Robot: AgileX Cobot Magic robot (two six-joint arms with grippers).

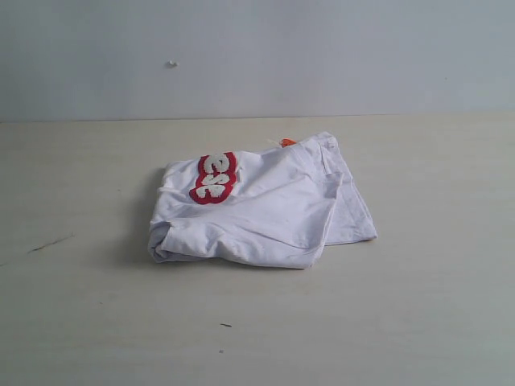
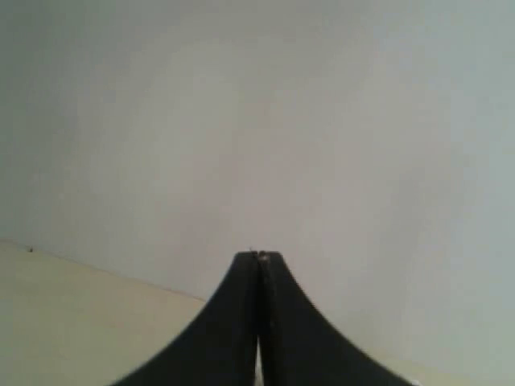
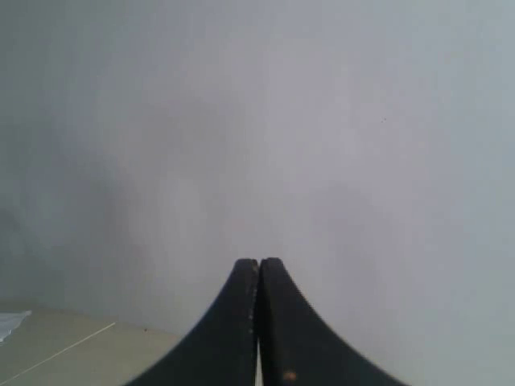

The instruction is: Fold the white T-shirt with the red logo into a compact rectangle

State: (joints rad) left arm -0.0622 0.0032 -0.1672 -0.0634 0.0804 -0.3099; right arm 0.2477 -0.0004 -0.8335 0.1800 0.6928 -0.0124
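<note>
- The white T-shirt lies loosely bundled in the middle of the table, red logo on top.
- It looks soft, light and floppy; I'd pinch a layered edge, probably its right one.
- My left gripper and right gripper are pressed together, empty.

The only lettering in view is the red logo on the upper face of the folded white T-shirt, seen in the exterior view. It is made of fuzzy white rounded letters with a thick red outline, turned sideways so the row runs from the shirt's far edge toward the near side. Only three or four letters show before the folds cut the row off. They look like a rounded "e", "s", "e", but the whole word cannot be read. A small orange neck tag peeks out at the far edge by the collar; any print on it is too small to tell.
</note>
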